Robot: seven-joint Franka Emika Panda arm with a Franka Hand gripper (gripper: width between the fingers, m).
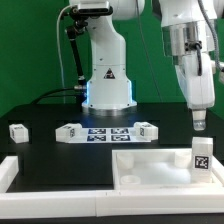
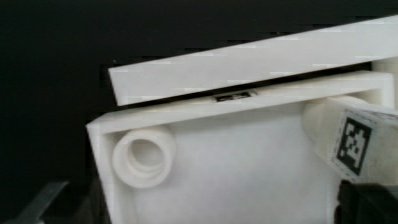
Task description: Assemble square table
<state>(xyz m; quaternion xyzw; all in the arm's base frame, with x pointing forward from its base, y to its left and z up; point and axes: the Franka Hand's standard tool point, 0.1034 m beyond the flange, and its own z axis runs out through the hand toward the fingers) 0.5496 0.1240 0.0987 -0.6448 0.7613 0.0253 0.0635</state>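
The white square slab (image 1: 150,172) lies with its rimmed side up at the front of the exterior view's right. One white block leg (image 1: 202,156) with a tag stands upright at its right corner. My gripper (image 1: 199,122) hangs just above that leg, apart from it. In the wrist view the slab (image 2: 231,170) fills the lower right of the picture, with a round socket (image 2: 146,160) and the tagged leg (image 2: 356,140) at one edge. My gripper (image 2: 214,208) is open and empty, its dark fingers (image 2: 59,198) spread over the slab. Three more legs (image 1: 17,131) (image 1: 68,133) (image 1: 147,130) lie on the table.
The marker board (image 1: 105,136) lies between two of the loose legs, in front of the arm's base (image 1: 108,85). White border bars (image 1: 12,172) run along the front left and front edge. In the wrist view a bar (image 2: 249,70) lies beyond the slab.
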